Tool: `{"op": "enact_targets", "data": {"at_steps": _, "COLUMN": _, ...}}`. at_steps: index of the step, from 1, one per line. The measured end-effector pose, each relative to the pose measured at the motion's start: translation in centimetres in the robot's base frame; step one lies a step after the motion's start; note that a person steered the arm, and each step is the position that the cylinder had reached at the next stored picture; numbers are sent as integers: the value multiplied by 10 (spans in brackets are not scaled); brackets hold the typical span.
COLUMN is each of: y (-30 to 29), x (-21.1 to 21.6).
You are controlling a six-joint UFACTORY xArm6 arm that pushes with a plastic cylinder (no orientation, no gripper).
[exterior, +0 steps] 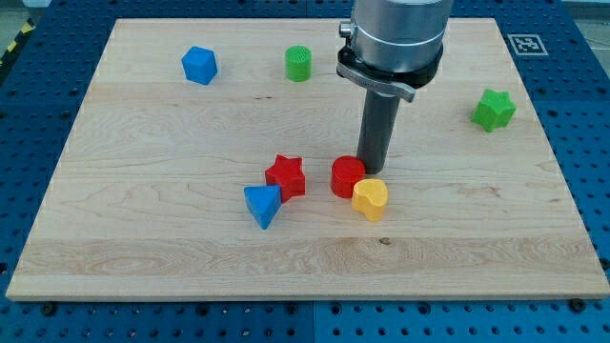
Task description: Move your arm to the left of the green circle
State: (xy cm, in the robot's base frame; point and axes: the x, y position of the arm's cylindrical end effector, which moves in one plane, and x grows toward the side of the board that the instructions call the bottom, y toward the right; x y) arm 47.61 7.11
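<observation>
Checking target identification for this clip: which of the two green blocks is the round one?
The green circle, near the view's top, left of my tip. The other is a green star at the view's right edge.

Red star (286, 175), blue triangle (263, 205), red cylinder (345, 176), yellow heart (371, 198) clustered; green star (494, 110) apart

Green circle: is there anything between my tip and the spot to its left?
Nothing visible. My tip sits by the red circle and yellow heart; the green circle lies toward the view's top left, with bare board between them.
</observation>
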Motion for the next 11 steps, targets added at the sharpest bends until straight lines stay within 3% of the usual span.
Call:
{"op": "enact_targets", "data": {"at_steps": 2, "y": 0, "x": 0}}
{"op": "enact_targets", "data": {"at_steps": 3, "y": -10, "x": -22}}
{"op": "enact_targets", "data": {"at_steps": 6, "y": -190, "x": -62}}
{"op": "enact_targets", "data": {"at_steps": 7, "y": -249, "x": -107}}
{"op": "enact_targets", "data": {"at_steps": 8, "y": -269, "x": -175}}
{"op": "enact_targets", "data": {"at_steps": 9, "y": -247, "x": -220}}
{"op": "enact_targets", "data": {"at_steps": 10, "y": -188, "x": -215}}
{"op": "enact_targets", "data": {"at_steps": 11, "y": -139, "x": -175}}
